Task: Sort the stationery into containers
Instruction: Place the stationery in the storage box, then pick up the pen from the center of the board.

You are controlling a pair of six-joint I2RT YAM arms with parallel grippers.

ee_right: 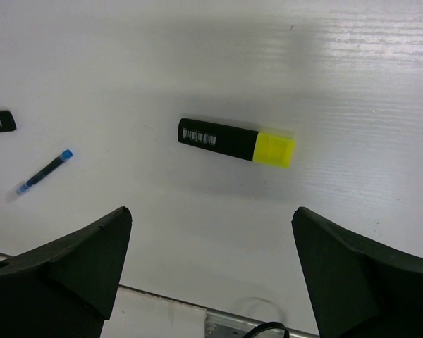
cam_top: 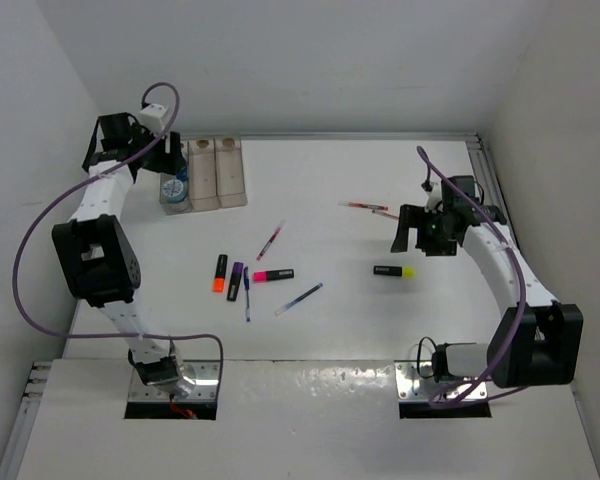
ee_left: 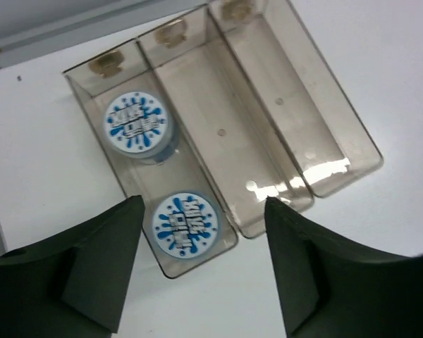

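The tan three-slot tray (ee_left: 307, 105) sits far left on the table (cam_top: 330, 330). The left gripper (ee_left: 203, 211) hangs over it, jaws spread, nothing in them. The right gripper (ee_right: 210, 232) is wide open too, above the yellow-capped highlighter (ee_right: 236, 142) lying flat, right of centre. My guess is light, rigid, slick plastic, so pinch across the black barrel mid-length, not the cap. Two blue-and-white-lidded tubs (ee_left: 135, 123) already stand in the leftmost slot.

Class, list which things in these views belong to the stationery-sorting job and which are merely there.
Job: tray, tubs with patterned lids, yellow highlighter, orange highlighter, purple highlighter, pink highlighter, red pens, blue pens.
Merely there: purple cable, base plate, side rail.
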